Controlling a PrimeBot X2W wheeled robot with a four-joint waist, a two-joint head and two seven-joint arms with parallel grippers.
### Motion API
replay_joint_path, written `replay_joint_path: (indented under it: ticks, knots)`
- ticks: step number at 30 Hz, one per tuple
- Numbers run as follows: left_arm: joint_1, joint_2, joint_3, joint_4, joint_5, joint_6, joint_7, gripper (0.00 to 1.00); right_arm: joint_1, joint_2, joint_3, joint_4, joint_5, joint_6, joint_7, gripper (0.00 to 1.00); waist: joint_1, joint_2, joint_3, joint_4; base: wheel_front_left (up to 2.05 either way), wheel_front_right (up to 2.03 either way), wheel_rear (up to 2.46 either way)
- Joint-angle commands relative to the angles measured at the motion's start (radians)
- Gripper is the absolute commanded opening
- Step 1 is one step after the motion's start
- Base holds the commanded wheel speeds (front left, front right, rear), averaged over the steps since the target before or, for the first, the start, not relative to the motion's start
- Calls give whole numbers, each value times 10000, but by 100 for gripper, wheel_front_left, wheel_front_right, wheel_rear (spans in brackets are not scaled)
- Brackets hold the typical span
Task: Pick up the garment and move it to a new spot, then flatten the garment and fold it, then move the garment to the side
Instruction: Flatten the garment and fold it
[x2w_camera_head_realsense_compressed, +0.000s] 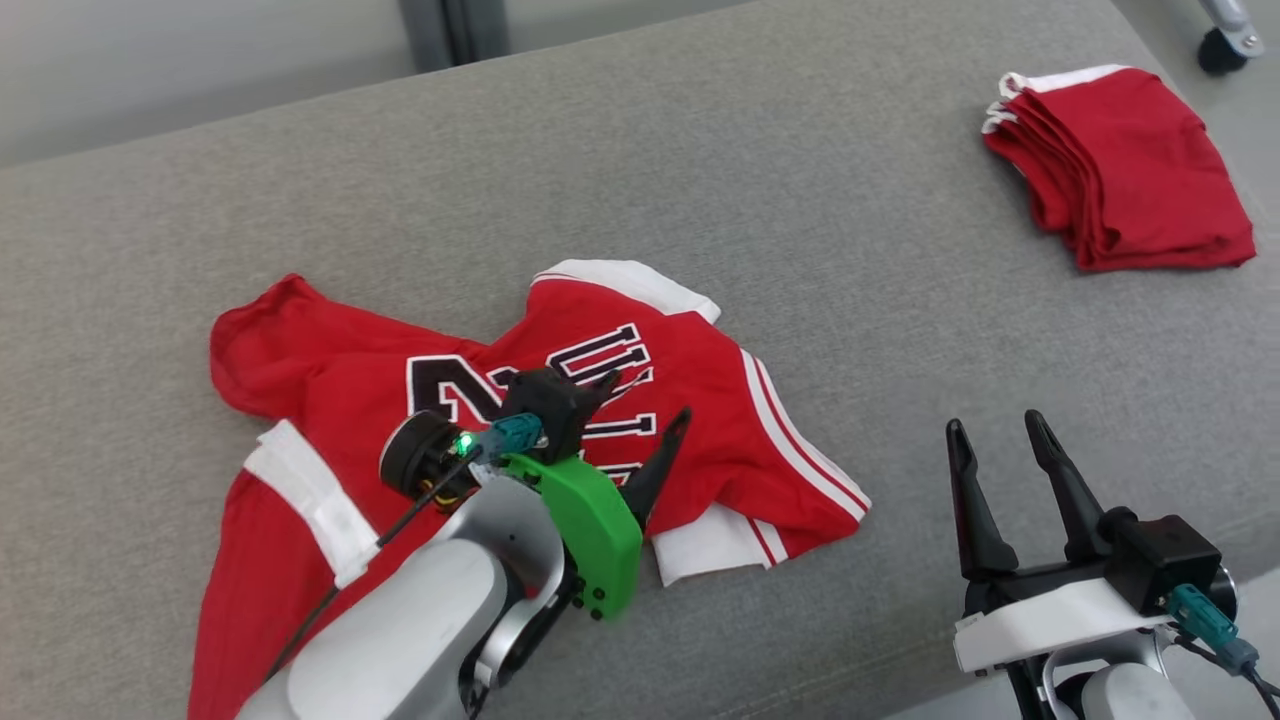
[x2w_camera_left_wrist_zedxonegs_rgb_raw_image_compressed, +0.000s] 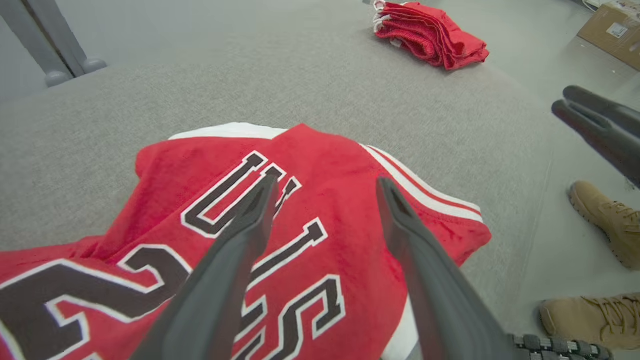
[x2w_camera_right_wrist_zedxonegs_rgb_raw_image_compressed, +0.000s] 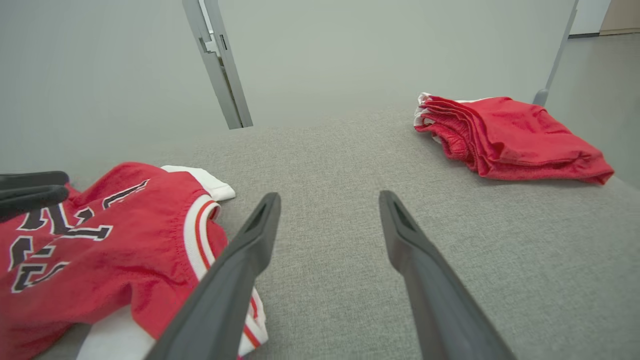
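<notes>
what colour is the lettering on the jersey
Lettering is black, outlined white; left wrist view shows it best.

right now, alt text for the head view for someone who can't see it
A crumpled red jersey with black lettering lies on a grey surface, the left tool open over it. The right tool is open at lower right, and a folded red stack sits at upper right.

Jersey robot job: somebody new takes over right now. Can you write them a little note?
Left gripper: open, hovering over the jersey, holding nothing.
Right gripper: open, empty, over the bare grey surface right of the jersey.
Jersey: crumpled on the surface; folded red pile at the far right.
Done, it seems: jersey set down. Left: flatten, fold, move aside.
</notes>
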Motion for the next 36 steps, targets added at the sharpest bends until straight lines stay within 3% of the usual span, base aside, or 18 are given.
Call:
replay_joint_path:
  ticks: [1, 3, 8, 9, 10, 15, 21, 30, 32, 36]
  knots:
    - [-360, -45, -137, 429, 182, -133, 111, 100, -129, -3, -7, 14, 95, -16, -25, 100, 0, 0, 602, -870, 0, 0, 0]
    - [-556, -378, -366, 1041, 204, -335, 207, 100, -139, -1, -48, 25, 193, -16, -25, 100, 0, 0, 674, -1097, 0, 0, 0]
    - [-950, -604, -896, 2632, 442, -759, 509, 100, -138, 0, -48, 53, 372, -16, -25, 100, 0, 0, 767, -1460, 0, 0, 0]
    - [-1017, -665, -929, 2930, 454, -790, 439, 9, -155, -1, -48, 56, 383, -16, -25, 100, 0, 0, 772, -1504, 0, 0, 0]
    - [-1079, -701, -1008, 3160, 545, -849, 380, 0, -165, -1, -39, 60, 382, -16, -25, 100, 0, 0, 767, -1534, 0, 0, 0]
    - [-954, -1108, -823, 3524, 211, -1132, -334, 0, -47, -3, -176, 20, 344, -16, -25, 100, 0, 0, 596, -1473, 0, 0, 0]
    - [-391, -1180, -214, 2277, -538, -1128, -976, 0, 231, -5, -394, 32, 119, -16, -25, 100, 0, 0, 254, -1027, 0, 0, 0]
    - [921, -592, -196, -622, -2160, -1500, 188, 0, 209, -6, -361, 6, -177, -16, -25, 100, 0, 0, -25, -556, 0, 0, 0]
    - [900, -490, -135, -769, -2307, -1466, 298, 0, 157, -6, -304, -7, -201, -16, -25, 100, 0, 0, 12, -556, 0, 0, 0]
    - [659, -935, 395, -140, -2935, -1388, 178, 0, -40, -5, -124, -38, -220, -16, -25, 100, 0, 0, 339, -733, 0, 0, 0]
